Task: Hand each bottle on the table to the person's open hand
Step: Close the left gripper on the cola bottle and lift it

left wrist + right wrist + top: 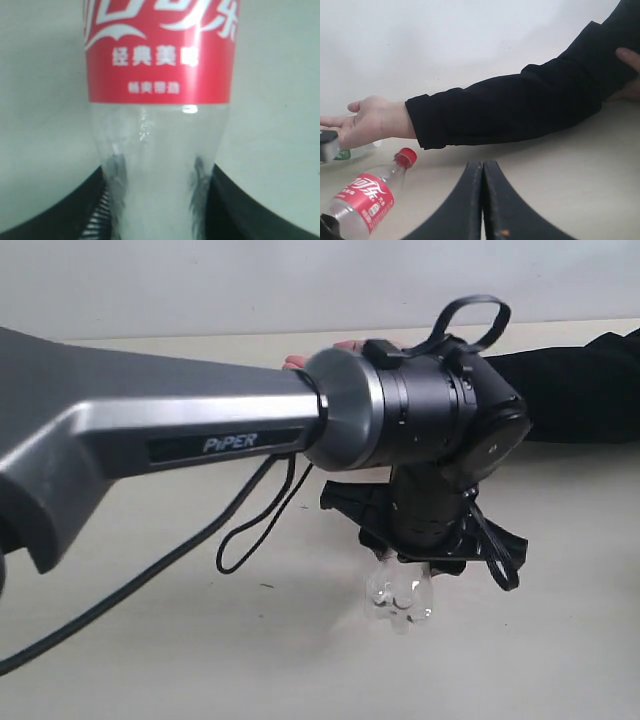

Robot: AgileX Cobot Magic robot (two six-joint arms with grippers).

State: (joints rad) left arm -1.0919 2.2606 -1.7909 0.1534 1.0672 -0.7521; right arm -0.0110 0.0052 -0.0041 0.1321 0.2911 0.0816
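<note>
Cola bottle (157,150), clamped low by the left pincer (157,212): to be laid squarely across the open hand (365,120) nearby.

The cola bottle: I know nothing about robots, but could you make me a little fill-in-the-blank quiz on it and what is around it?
1. The left gripper grips the cola bottle on its clear body, beside its ___ label.
2. The person's open hand shows from a ___ sleeve.
3. The right gripper holds ___; its jaws are shut.

Missing words: red; black; nothing.
</note>
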